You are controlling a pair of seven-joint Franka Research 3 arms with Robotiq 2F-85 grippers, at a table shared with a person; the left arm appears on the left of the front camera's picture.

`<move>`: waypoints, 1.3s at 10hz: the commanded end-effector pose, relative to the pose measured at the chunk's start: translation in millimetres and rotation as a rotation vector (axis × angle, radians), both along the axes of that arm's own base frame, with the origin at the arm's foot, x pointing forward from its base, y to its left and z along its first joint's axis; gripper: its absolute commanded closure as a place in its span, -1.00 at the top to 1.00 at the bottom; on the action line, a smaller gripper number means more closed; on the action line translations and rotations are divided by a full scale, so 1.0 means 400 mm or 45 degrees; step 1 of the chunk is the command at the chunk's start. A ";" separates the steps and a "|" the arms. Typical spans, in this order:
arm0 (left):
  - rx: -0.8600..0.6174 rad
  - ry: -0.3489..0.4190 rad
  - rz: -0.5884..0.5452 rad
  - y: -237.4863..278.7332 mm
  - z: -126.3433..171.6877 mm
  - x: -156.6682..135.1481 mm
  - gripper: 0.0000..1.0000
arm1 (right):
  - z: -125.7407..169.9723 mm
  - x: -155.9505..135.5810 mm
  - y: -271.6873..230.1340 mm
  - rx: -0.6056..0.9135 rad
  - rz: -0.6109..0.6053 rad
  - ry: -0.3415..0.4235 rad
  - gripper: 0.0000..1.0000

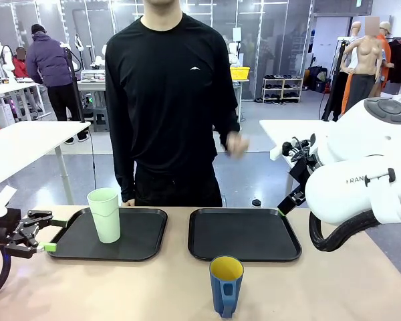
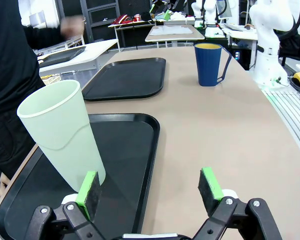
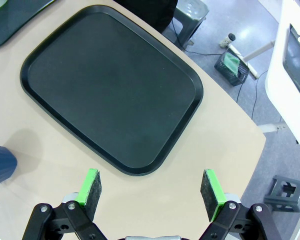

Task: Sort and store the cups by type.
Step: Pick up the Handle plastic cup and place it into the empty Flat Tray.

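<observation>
Mug (image 1: 225,286) by table (image 1: 334,287) edge; right pincer (image 3: 152,187) spread; left pincer (image 2: 150,186) spread, not touching tray (image 1: 144,234).

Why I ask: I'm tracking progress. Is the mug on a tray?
No, the mug stands on the bare table, clear of the left tray and the right tray.

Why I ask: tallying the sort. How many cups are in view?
2. A mint-green tumbler stands on the left tray; a dark blue mug stands on the bare table, nearer the robot than the right tray. Another may nest inside the tumbler.
</observation>
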State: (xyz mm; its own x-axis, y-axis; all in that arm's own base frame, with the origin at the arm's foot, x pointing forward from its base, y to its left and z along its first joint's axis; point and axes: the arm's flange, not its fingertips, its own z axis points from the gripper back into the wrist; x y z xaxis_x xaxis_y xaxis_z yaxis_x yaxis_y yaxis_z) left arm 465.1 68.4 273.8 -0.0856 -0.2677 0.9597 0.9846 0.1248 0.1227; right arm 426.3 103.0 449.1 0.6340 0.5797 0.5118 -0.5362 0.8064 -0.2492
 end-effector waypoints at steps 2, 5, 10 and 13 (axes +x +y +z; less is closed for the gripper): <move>0.009 0.000 -0.003 0.000 0.000 0.012 1.00 | 0.001 0.002 -0.003 0.002 -0.001 0.001 1.00; 0.009 0.000 -0.003 0.000 0.000 0.012 1.00 | 0.001 0.002 -0.003 0.002 -0.001 0.001 1.00; 0.009 0.000 -0.003 0.000 0.000 0.012 1.00 | 0.001 0.002 -0.003 0.002 -0.001 0.001 1.00; 0.009 0.000 -0.003 0.000 0.000 0.012 1.00 | -0.016 -0.048 0.002 -0.127 0.171 0.003 1.00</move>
